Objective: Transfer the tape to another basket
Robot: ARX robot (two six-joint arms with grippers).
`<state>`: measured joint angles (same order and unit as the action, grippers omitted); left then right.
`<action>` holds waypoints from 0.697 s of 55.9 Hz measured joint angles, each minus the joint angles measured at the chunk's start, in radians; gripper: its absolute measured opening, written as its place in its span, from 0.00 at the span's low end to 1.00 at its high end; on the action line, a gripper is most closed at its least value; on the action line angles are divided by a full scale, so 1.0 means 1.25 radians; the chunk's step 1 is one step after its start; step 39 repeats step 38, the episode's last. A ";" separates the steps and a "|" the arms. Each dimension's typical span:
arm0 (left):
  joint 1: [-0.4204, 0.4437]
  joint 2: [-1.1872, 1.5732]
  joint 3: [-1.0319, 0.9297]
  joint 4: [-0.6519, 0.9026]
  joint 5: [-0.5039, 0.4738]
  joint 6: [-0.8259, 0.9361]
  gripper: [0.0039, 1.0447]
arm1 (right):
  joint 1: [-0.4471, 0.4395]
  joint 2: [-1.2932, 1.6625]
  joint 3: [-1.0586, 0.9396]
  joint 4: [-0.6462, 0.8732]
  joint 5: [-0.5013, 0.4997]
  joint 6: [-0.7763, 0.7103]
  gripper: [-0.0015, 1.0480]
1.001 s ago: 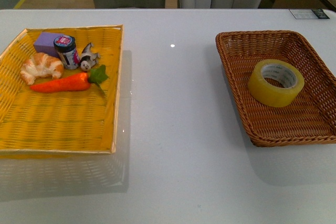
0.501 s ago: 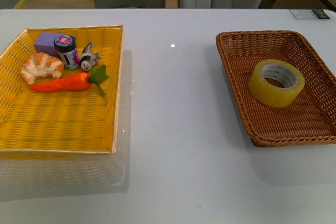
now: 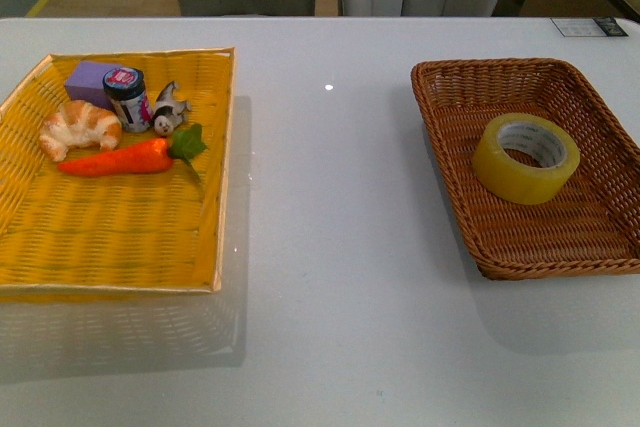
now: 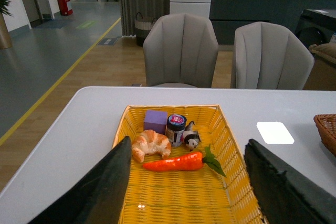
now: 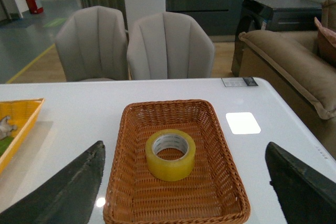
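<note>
Front view: the tape (image 3: 526, 158) lies flat in the brown basket (image 3: 450, 162) on the right of the white desk (image 3: 330, 247). The yellow basket (image 3: 110, 237) on the left holds a carrot (image 3: 122, 158), a croissant (image 3: 78, 127), a small jar (image 3: 126, 97), a purple block (image 3: 90, 82) and a small figurine (image 3: 168, 110) (neither arm shows here).

Left wrist view: the left gripper (image 4: 191, 192) is spread wide above the yellow basket's near end, holding nothing.

Right wrist view: the right gripper (image 5: 184, 187) is also spread wide and empty, above the near end of the brown basket, with the tape lying between its fingers in the picture.
</note>
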<state>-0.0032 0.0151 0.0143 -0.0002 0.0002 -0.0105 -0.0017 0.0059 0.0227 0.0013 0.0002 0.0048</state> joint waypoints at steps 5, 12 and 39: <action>0.000 0.000 0.000 0.000 0.000 0.000 0.90 | 0.000 0.000 0.000 0.000 0.000 0.000 0.92; 0.000 0.000 0.000 0.000 0.000 0.002 0.91 | 0.000 0.000 0.000 0.000 0.000 0.000 0.91; 0.000 0.000 0.000 0.000 0.000 0.002 0.92 | 0.000 0.000 0.000 0.000 0.000 0.000 0.91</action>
